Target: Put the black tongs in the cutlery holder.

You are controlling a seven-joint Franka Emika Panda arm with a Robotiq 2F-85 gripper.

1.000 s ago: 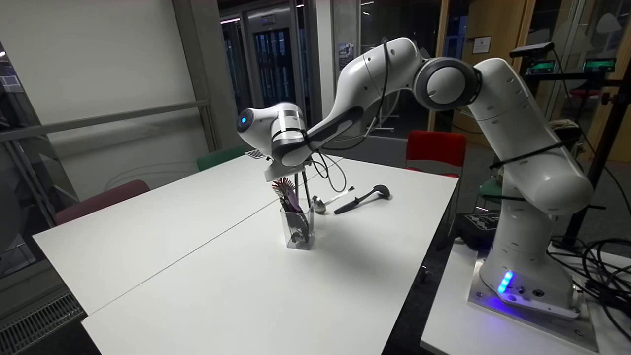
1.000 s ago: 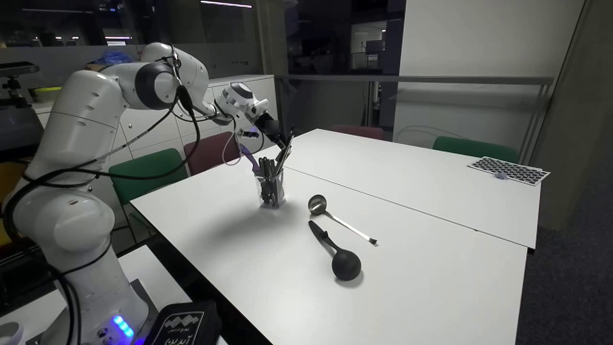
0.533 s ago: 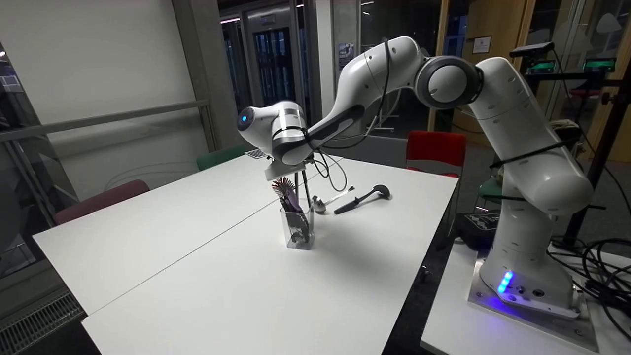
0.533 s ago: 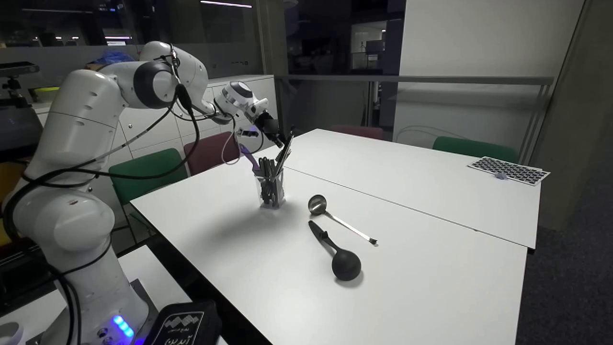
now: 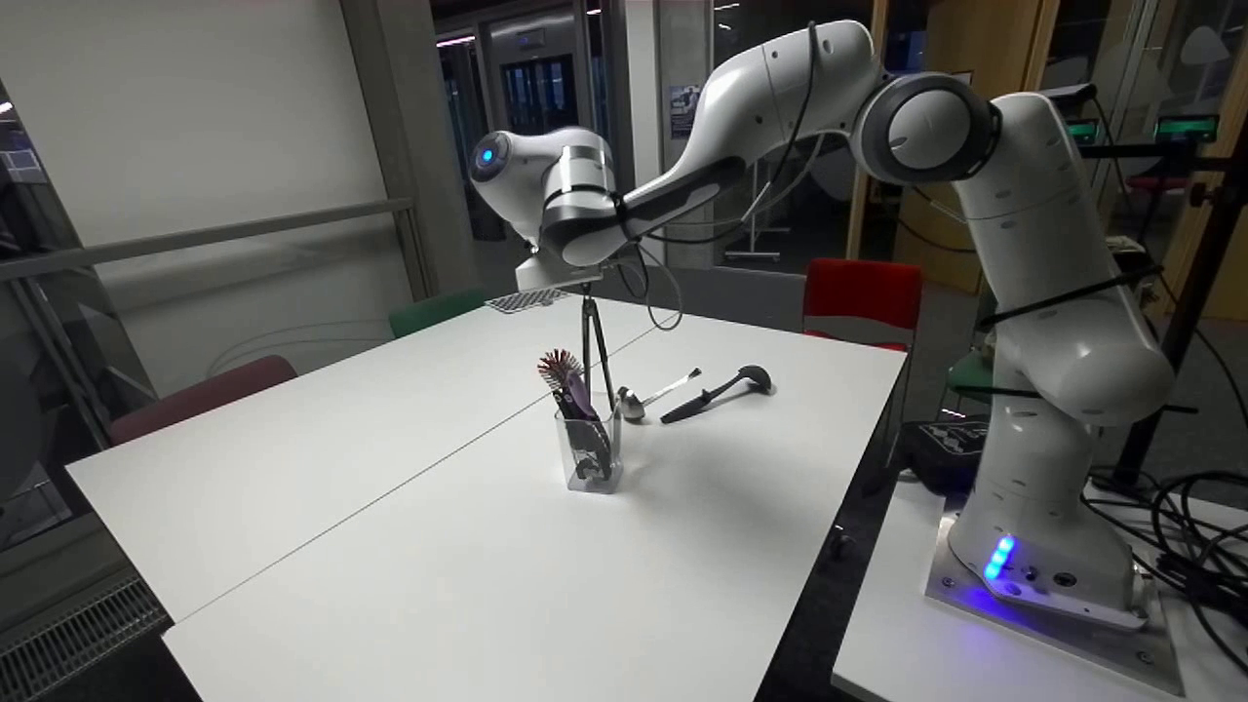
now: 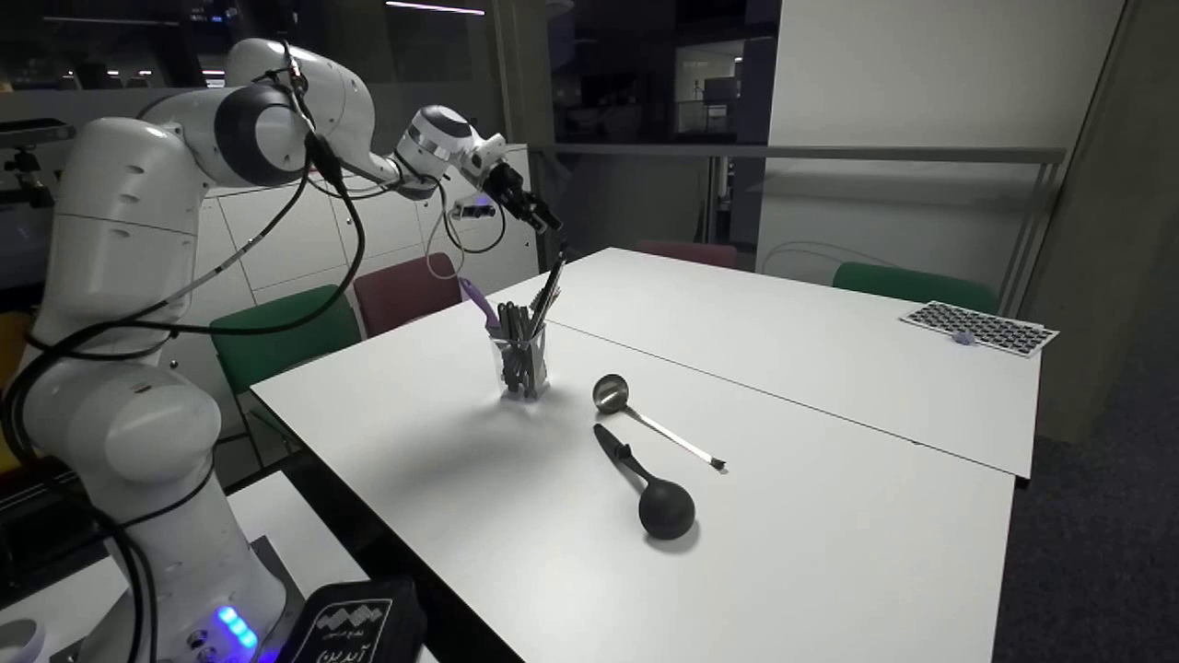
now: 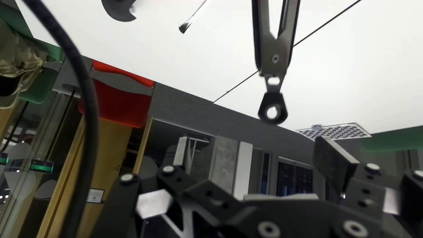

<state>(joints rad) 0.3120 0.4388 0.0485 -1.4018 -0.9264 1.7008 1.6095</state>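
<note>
The black tongs [image 5: 596, 336] stand in the cutlery holder [image 5: 608, 476], joined end up, rising high above its rim. In an exterior view the tongs [image 6: 554, 276] lean slightly among other handles in the see-through, greyish holder [image 6: 521, 390]. Their lower ends are hard to make out among the utensils. My gripper [image 6: 545, 221] is above the tongs' top end and apart from it. In the wrist view the gripper [image 7: 256, 153] is open, with nothing between its fingers. The tongs [image 7: 273, 58] show there beyond the fingertips, their ringed joined end toward the gripper.
A black ladle [image 6: 665, 508] and a steel ladle [image 6: 612, 394] lie on the table beside the holder. A bristled brush [image 5: 562, 370] and a purple handle [image 6: 478, 300] stick out of the holder. A patterned board [image 6: 981, 327] lies at the table's far edge.
My gripper was low at the tongs' top end and has risen away from it in the last half second. The tongs and holder have stayed in place.
</note>
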